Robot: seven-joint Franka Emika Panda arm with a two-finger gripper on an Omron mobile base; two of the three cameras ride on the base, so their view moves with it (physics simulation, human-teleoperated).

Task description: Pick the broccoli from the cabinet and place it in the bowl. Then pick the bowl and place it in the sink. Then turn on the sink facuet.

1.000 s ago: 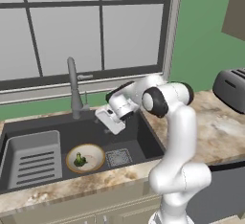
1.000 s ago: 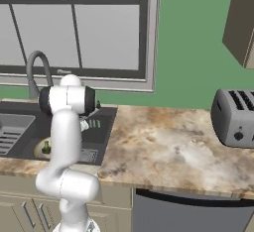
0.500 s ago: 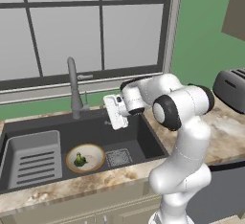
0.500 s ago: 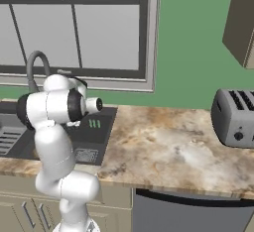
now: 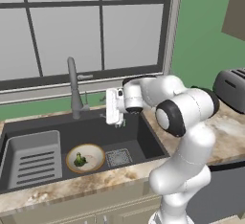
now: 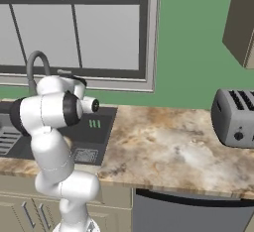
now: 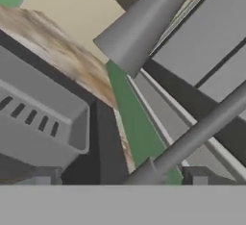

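Note:
The bowl (image 5: pixel 86 157) rests on the floor of the dark sink (image 5: pixel 143 139), with the broccoli (image 5: pixel 80 160) inside it. The grey sink faucet (image 5: pixel 72 86) stands at the basin's back rim, its small lever (image 5: pixel 86 77) pointing right. My gripper (image 5: pixel 116 120) hangs over the back of the basin, a short way right of the faucet and clear of the bowl. In the hand view my gripper (image 7: pixel 120 177) is open and holds nothing. A slim grey bar of the faucet (image 7: pixel 192 140) runs between the fingertips (image 7: pixel 44 178), and its thick spout (image 7: pixel 137 24) looms close above.
A ribbed grey rack insert (image 5: pixel 33 158) fills the sink's left part, and a square drain grate (image 5: pixel 118 157) lies right of the bowl. A toaster (image 6: pixel 235 117) stands on the marble counter (image 6: pixel 163 146) to the right. The cabinet (image 6: pixel 240 23) corner hangs at upper right.
My hand has risen from low over the basin and swung slightly right. The bowl with the broccoli has stayed put in the sink.

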